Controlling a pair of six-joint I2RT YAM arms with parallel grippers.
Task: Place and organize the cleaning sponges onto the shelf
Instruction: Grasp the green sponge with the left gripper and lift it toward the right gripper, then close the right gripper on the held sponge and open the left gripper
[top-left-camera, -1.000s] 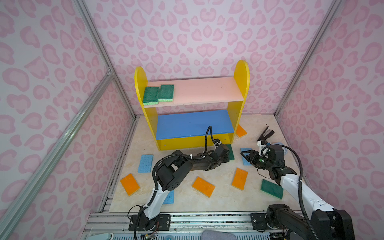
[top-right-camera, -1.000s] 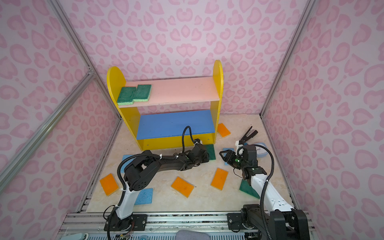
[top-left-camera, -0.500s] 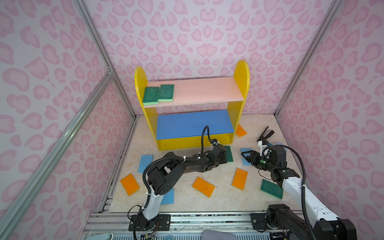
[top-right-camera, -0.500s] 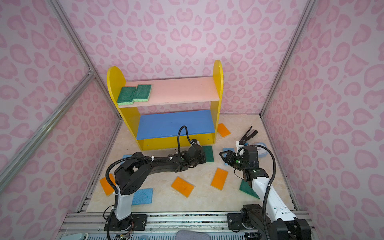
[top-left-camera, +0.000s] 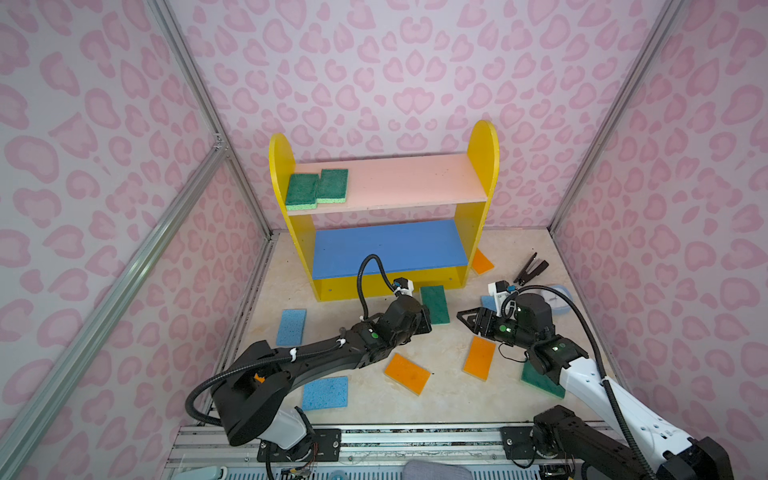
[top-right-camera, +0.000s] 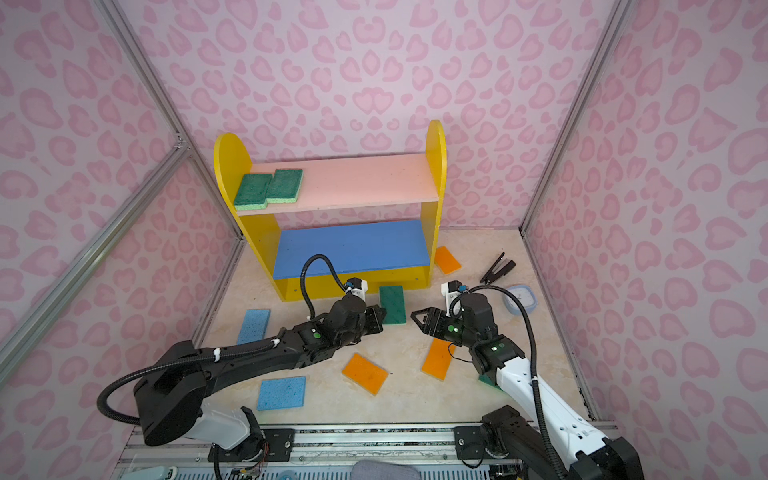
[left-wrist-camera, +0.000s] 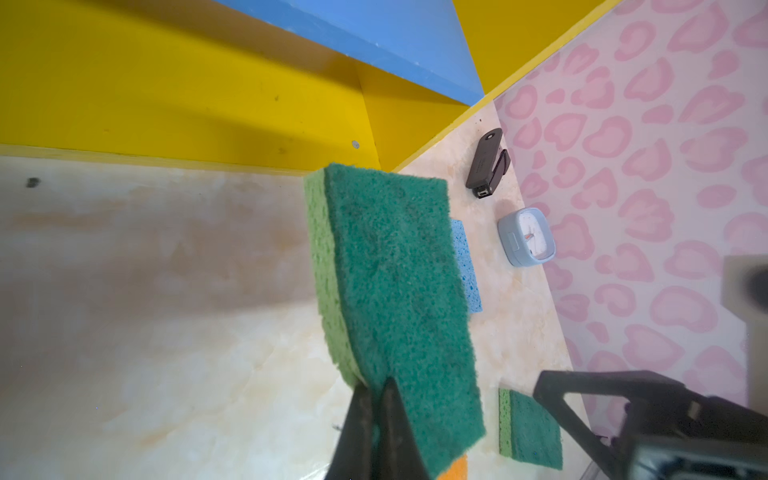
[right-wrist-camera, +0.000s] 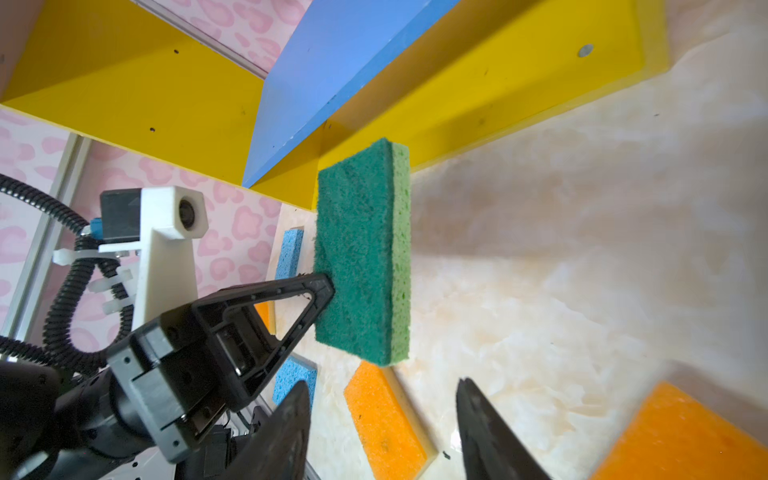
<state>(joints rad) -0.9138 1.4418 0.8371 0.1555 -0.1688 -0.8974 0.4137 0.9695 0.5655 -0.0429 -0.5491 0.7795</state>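
Green sponge (left-wrist-camera: 395, 282) pinched by left fingers (left-wrist-camera: 397, 419).
Clenched on its short end; right fingers (right-wrist-camera: 482, 419) spread, empty, facing it nearby.

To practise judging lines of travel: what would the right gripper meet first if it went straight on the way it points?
Probably the green sponge held in the left gripper; it sits straight ahead of the open right gripper.

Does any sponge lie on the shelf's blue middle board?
No, the blue middle board shows bare in a top view; the two shelved green sponges sit on the pink upper board.
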